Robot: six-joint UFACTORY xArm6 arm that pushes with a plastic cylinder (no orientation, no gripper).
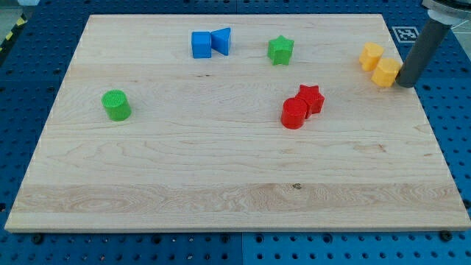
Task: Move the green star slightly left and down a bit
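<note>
The green star lies on the wooden board near the view's top, right of centre. My tip is at the board's right edge, far to the right of the star and slightly lower. It stands right beside the lower of two yellow blocks. Whether it touches that block I cannot tell.
A second yellow block sits just up-left of the first. A red star and a red cylinder touch below the green star. A blue cube and blue triangle are to its left. A green cylinder is far left.
</note>
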